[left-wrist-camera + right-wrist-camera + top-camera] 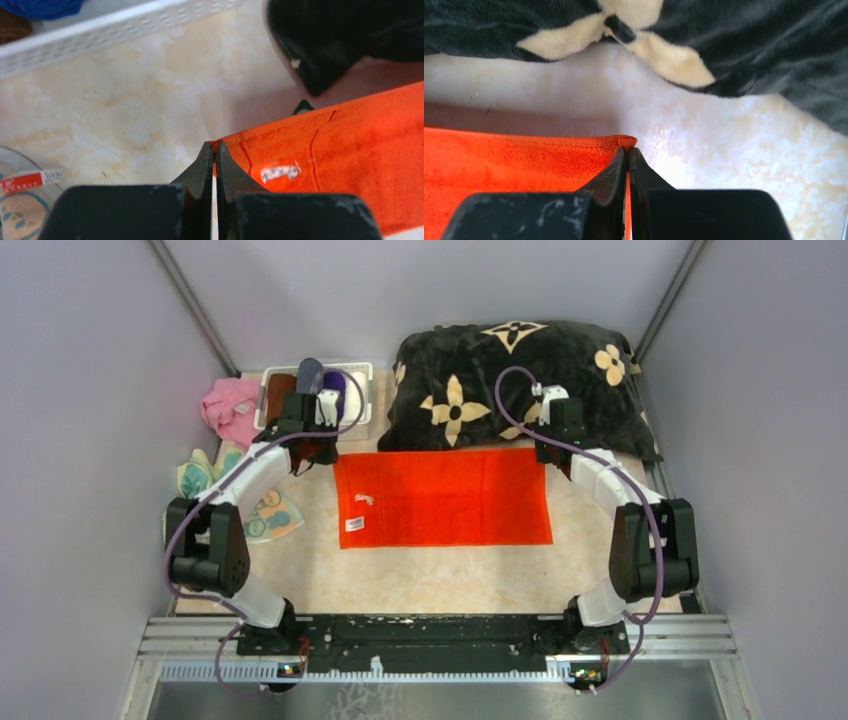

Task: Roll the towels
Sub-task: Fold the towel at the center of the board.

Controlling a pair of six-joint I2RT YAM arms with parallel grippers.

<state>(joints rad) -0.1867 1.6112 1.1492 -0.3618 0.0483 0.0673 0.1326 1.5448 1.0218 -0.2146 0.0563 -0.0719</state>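
The orange-red towel (445, 497) is spread out in the middle of the table, its far edge held up. My left gripper (318, 452) is shut on its far left corner; the left wrist view shows the pinched corner (235, 140) between my gripper's tips (215, 146). My right gripper (543, 452) is shut on the far right corner; the right wrist view shows that corner (626, 141) pinched at the tips (628, 150). A pale cloth with yellow circles (270, 517) and a pale yellow cloth with teal patches (200, 472) lie at the left, partly under my left arm.
The big black cushion with cream flowers (515, 380) lies just behind the towel's far edge. A white tray (355, 375) with dark cloths stands at the back left, and a pink cloth (228, 405) is beside it. Grey walls close in both sides.
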